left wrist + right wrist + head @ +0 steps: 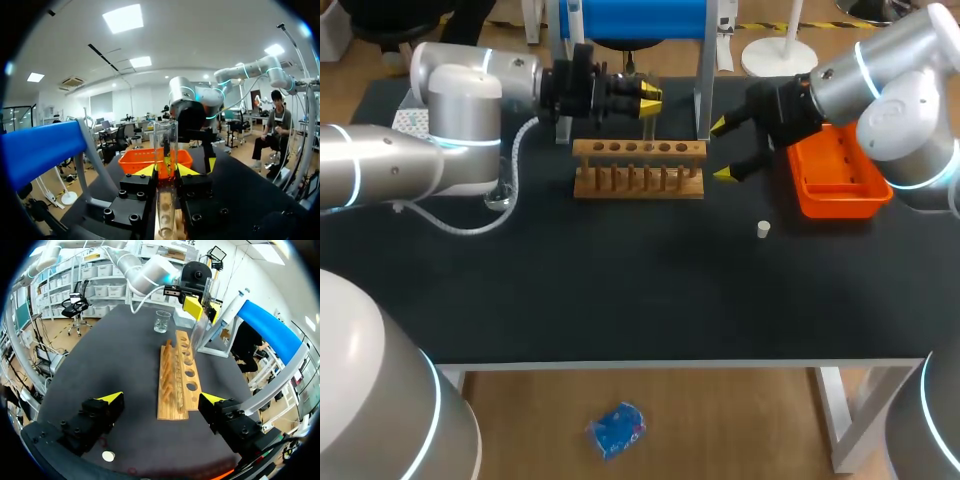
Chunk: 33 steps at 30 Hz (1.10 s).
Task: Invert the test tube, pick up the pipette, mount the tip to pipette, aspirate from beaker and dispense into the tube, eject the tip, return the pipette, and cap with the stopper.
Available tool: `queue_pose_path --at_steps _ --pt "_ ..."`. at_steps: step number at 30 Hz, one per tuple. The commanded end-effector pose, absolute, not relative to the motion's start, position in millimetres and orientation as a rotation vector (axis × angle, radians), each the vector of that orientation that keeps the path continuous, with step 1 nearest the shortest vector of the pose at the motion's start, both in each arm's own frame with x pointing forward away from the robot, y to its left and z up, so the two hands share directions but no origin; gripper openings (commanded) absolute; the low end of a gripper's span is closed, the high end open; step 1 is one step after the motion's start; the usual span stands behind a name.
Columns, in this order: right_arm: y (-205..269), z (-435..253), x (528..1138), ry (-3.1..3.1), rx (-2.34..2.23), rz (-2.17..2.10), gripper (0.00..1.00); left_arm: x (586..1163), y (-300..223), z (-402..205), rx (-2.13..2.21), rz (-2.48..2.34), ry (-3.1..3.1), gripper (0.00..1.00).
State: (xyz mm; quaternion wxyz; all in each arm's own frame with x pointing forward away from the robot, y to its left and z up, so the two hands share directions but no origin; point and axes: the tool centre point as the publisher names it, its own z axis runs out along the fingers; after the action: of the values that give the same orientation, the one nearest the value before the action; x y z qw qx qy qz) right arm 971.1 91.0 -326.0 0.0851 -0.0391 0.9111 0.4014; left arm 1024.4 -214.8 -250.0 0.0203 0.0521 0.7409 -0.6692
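Clear glass test tube: pinched between the left gripper fingers and held in the air, not seated. Its long axis is roughly upright and runs across the fingers. From the right wrist view its lower end hangs just over the row of holes in the light wooden test tube rack; can't tell which hole. The far end looks flat-cut in the left wrist view, so probably the mouth, but I'm not sure.

Judgement: this is the invert step, and the tube isn't in the rack yet. The next move depends on the tube axis lining up with a hole directly beneath it. The left arm owns that move.

Right gripper: fingers spread wide, holding nothing. It hovers at the rack's right end, between the rack and the orange plastic tray. It is the nearer arm to the small white stopper, which lies loose on the black surface in front of it.

Small clear glass beaker: stands on the surface off the rack's far end, on the left arm's side.

Grey pipette: appears to hang on the blue-topped stand behind the rack, untouched.

Risk: a tilted tube would catch a hole's edge.
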Motion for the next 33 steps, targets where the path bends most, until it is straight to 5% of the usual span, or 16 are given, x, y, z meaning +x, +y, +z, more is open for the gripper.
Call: queue_pose_path --at_steps 1,33 --pt "90.4 -325.9 970.7 2.717 -0.117 1.197 1.00 1031.6 -215.6 -258.0 0.174 -2.096 2.297 0.00" --pt "90.4 -325.9 970.7 2.717 -0.117 1.197 1.00 1037.6 -209.4 -291.2 0.112 -2.089 2.373 0.00"
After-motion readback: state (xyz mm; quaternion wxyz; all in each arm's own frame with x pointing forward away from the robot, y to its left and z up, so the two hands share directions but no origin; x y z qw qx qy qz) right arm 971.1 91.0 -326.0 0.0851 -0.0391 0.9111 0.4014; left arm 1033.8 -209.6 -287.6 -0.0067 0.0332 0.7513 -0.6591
